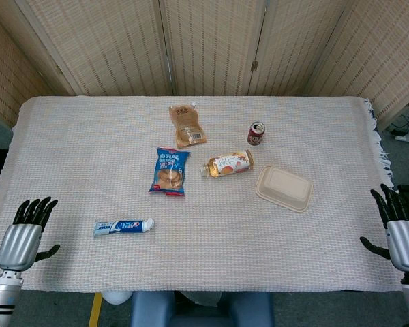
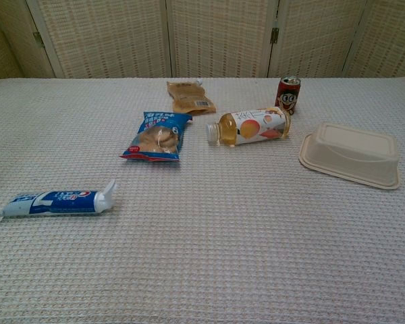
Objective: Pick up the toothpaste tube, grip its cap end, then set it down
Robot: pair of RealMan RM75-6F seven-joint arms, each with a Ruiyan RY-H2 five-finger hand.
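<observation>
A blue and white toothpaste tube [image 1: 123, 227] [image 2: 57, 202] lies flat on the table's near left part, its white cap end pointing right. My left hand [image 1: 24, 236] hovers at the near left corner, well left of the tube, fingers spread and holding nothing. At the near right edge my right hand [image 1: 401, 231] stands with fingers apart and empty. Neither hand shows in the chest view.
A blue snack bag [image 1: 170, 172], a brown pouch [image 1: 187, 125], a lying juice bottle [image 1: 227, 164], a red can [image 1: 256, 133] and a beige lidded box [image 1: 283, 188] sit mid-table on the woven cloth [image 1: 211, 252]. Wicker screens stand behind.
</observation>
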